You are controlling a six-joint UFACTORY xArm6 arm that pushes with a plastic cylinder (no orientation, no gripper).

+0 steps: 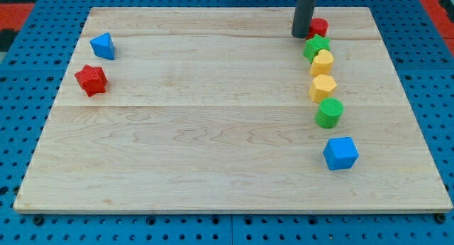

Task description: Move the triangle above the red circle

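A blue triangle block lies near the board's upper left. A red circle block sits at the upper right, partly hidden behind my rod. My tip rests on the board just to the left of the red circle, touching or nearly touching it, and far to the right of the blue triangle.
A red star block lies below the triangle. Down the right side run a green star, a yellow heart-like block, a yellow hexagon, a green cylinder and a blue cube. The wooden board lies on blue pegboard.
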